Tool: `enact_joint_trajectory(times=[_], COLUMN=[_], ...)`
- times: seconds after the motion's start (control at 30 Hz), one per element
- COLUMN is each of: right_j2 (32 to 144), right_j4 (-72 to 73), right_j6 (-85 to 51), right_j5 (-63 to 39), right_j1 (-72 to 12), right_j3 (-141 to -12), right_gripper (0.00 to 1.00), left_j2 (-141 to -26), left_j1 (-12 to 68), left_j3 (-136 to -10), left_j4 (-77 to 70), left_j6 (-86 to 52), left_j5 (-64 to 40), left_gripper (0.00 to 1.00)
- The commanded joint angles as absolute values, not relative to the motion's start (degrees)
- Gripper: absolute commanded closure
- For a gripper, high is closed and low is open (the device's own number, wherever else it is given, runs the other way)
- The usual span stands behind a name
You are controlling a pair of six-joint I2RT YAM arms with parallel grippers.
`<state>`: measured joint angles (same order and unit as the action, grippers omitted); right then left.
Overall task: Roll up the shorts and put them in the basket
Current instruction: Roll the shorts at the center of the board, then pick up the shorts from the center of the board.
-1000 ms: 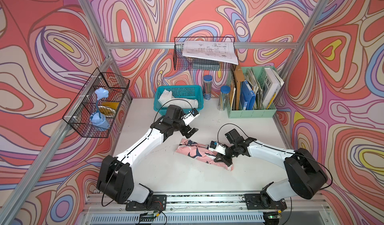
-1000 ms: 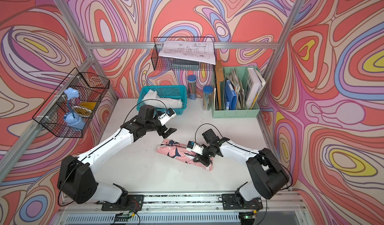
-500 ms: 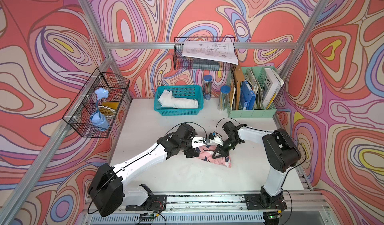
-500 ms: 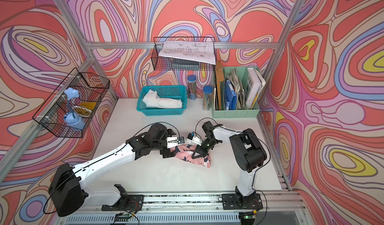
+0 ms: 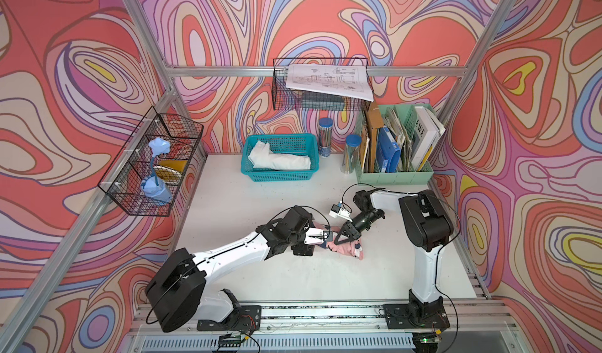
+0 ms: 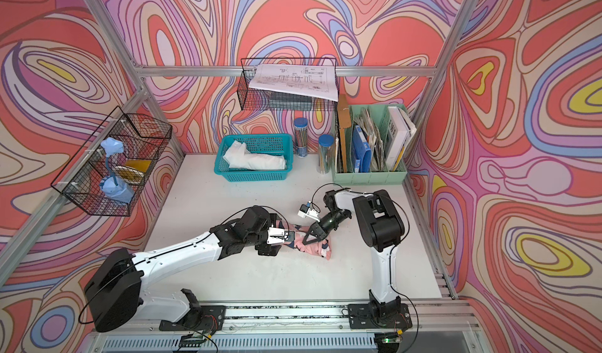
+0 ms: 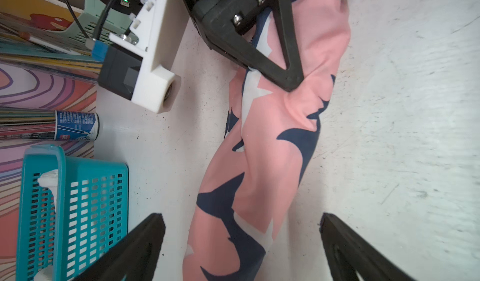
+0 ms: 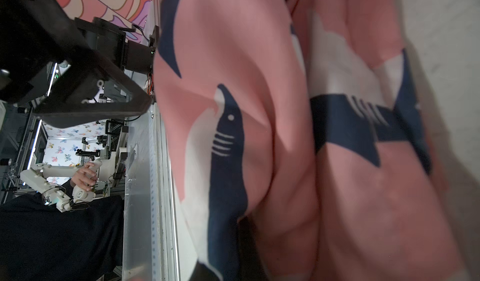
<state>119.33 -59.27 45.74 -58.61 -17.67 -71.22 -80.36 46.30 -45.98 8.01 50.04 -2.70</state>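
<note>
The pink shark-print fabric shorts lie bunched in a loose roll on the white desk. The right gripper is pinched together on their fabric. The left gripper stands wide apart, straddling one end.

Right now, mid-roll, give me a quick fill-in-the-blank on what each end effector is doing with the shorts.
The right end effector is ___ on the shorts.
The left end effector stands ___, one jaw on each side of the shorts.
The shorts' print shows navy-and-white ___.
Missing words: shut; open; sharks.
</note>
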Motion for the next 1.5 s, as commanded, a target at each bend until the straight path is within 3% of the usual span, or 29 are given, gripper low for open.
enact_joint_trajectory(times=[0.0,0.7,0.8,0.9,0.97,1.0,1.03,1.07,1.47], right_j2=[121.60,126.46,127.51,127.93,127.37,127.02,126.60,126.17,117.14], right_j4=[-63.72,-71.66,-74.39,-75.99,-75.88,-75.41,-74.97,-73.78,-51.56], right_j6=[49.43,55.59,57.98,59.47,59.53,59.08,58.45,56.97,33.79], right_j5=[-59.48,-66.59,-67.56,-68.02,-68.12,-68.04,-67.75,-67.04,-59.72], right_j1=[-17.26,-14.60,-14.33,-14.33,-14.33,-14.30,-14.26,-14.26,-10.00], right_j3=[-72.50,-77.09,-77.85,-78.47,-78.43,-78.30,-78.14,-77.98,-71.43], right_gripper=[1.00,1.00,1.00,1.00,1.00,1.00,1.00,1.00,1.00], left_j2=[-84.40,-99.10,-101.51,-103.10,-103.36,-103.28,-103.13,-102.73,-99.60], left_j1=[46.88,49.49,49.41,49.35,48.96,48.82,48.78,48.78,48.36], left_j3=[-47.80,-45.92,-46.32,-47.88,-49.54,-49.79,-49.81,-48.94,-51.20], left_j4=[6.39,-6.77,-7.84,-5.49,-1.51,-0.66,-0.27,-1.81,7.21], left_j6=[53.77,56.43,56.04,55.63,54.82,54.67,54.58,54.58,53.40], left_j5=[-0.80,0.93,1.45,0.95,-0.36,-0.35,-0.04,0.58,-0.56], left_gripper=[0.01,0.02,0.06,0.16,0.29,0.42,0.82,1.00,1.00])
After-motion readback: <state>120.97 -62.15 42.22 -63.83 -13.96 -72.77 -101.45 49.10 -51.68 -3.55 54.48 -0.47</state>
